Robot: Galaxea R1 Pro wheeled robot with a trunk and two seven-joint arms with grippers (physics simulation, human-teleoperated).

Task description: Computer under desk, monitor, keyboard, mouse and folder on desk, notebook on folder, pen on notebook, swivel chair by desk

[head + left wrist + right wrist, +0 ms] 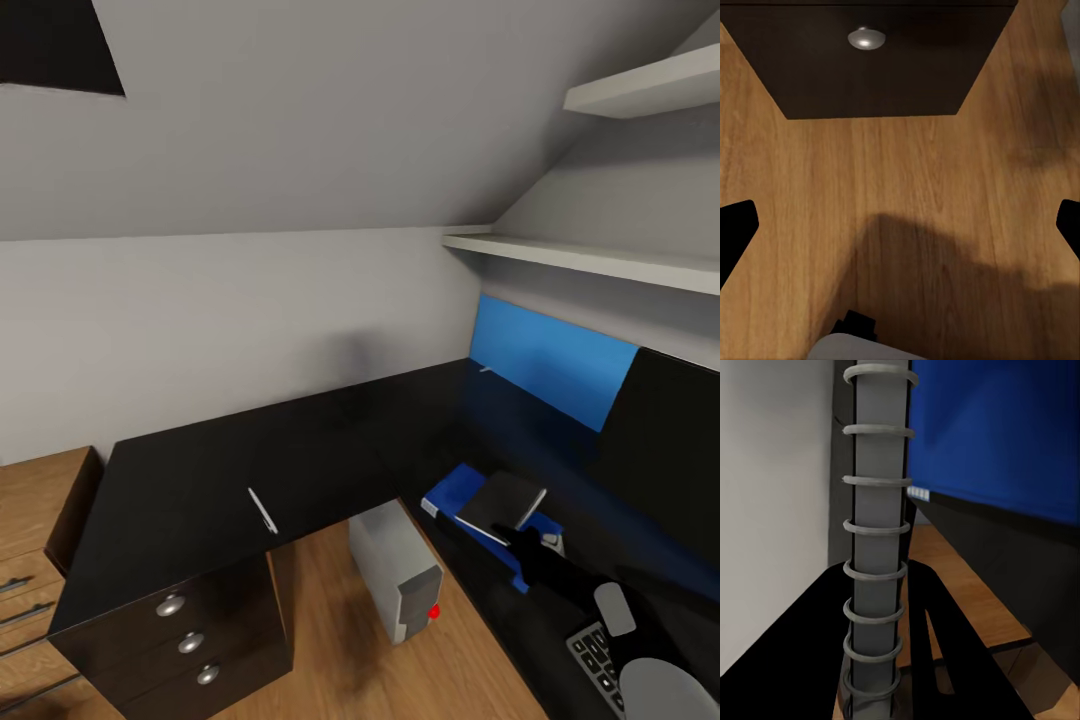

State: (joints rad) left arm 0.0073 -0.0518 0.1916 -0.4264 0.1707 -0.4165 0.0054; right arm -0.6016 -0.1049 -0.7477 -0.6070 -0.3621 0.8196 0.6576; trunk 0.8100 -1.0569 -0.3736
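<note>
The glossy black desk (200, 480) runs in an L along two walls. On its right wing lies the blue folder (452, 492) (997, 435). Just over it, tilted, is the dark spiral notebook (503, 500) (874, 547), with my right gripper (522, 545) (874, 615) shut on its edge. The pen (262, 510) lies near the front edge of the desk's left wing. The grey computer (395, 570) stands on the floor in the desk's corner. The black monitor (665, 450) stands at the right, the keyboard (598, 660) in front of it. My left gripper (900, 225) hangs open over the floor.
A dark drawer unit (195, 640) (870, 67) with silver knobs sits under the desk's left end, and an oak chest (30, 540) stands beside it. Two white shelves (600, 260) hang over the right wing. A blue panel (555, 360) shows behind the monitor.
</note>
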